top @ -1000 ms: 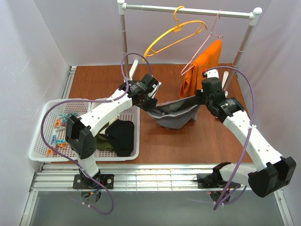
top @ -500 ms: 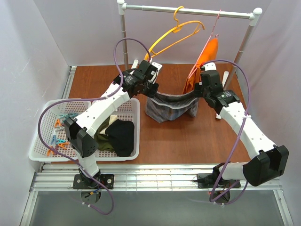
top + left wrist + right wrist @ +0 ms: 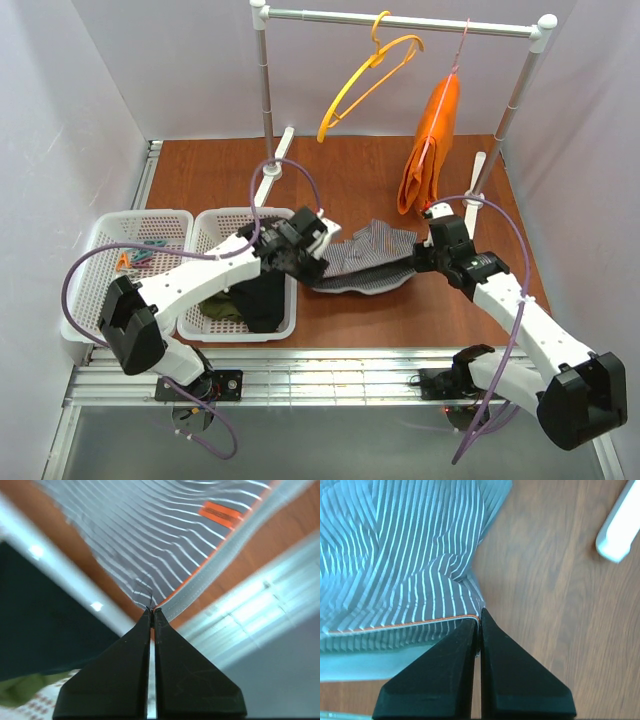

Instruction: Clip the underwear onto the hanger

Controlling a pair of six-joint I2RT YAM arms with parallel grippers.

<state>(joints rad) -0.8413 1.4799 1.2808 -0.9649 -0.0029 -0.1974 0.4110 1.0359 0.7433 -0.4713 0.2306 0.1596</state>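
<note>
Left arm (image 3: 205, 272) first: smooth white shells on the long links, chunky black housings at every joint. Right arm (image 3: 535, 330), same livery, with white tubes and black blocks at elbow and shoulder. A thin purple left cable (image 3: 66, 290) runs along one, a matching purple right cable (image 3: 510, 232) along the other. Down low, the left base (image 3: 195, 383) and right base (image 3: 455, 378) are black metal brackets. Over to the wrist views: the left hand (image 3: 152, 611) has two matte black fingers (image 3: 120, 670), wedge-shaped, broad at the root and narrowing to thin tips, faintly scuffed. The right hand (image 3: 479, 611) has identical black wedges.
</note>
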